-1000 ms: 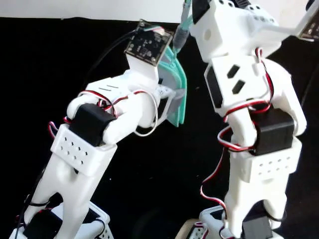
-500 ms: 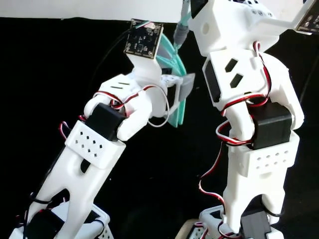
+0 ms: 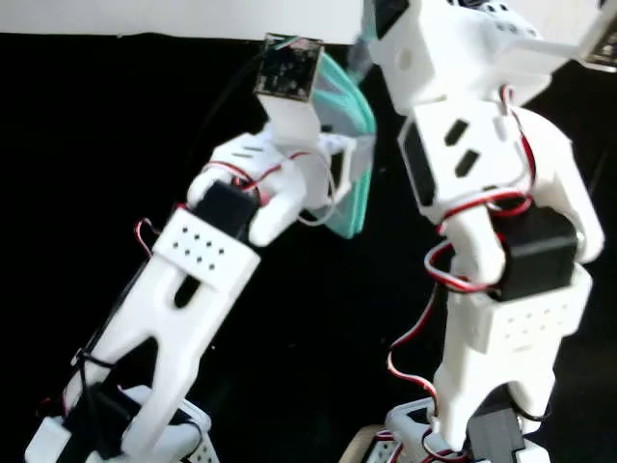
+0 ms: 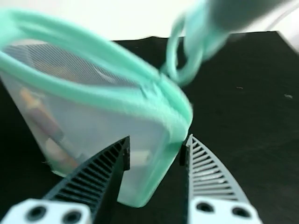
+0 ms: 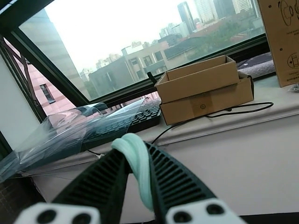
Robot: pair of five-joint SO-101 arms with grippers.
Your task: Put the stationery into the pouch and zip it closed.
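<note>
The pouch (image 4: pixel 93 121) is translucent with a mint-green zip rim, and several pieces of stationery (image 4: pixel 44 121) show through its wall. My left gripper (image 4: pixel 156 142) is part open at the pouch's lower corner and does not hold it. In the high view the pouch (image 3: pixel 355 145) hangs between the two arms, with the left gripper (image 3: pixel 342 183) at it. My right gripper (image 5: pixel 136 151) is shut on the green zip pull loop (image 5: pixel 135 163). That loop (image 4: pixel 184 60) stands above the end of the pouch's rim, near the right gripper (image 3: pixel 369 34) in the high view.
The black tabletop (image 3: pixel 96 145) lies under both arms. Past its far edge is a white wall (image 5: pixel 233 163), with a window sill carrying stacked cardboard boxes (image 5: pixel 205 88) and a keyboard (image 5: pixel 135 116). Red and white cables (image 3: pixel 424 328) hang along the right arm.
The left arm has stretched out and swung towards the right arm, with the pouch now a little lower and closer to it. The right arm has stayed nearly still on the zip pull.
</note>
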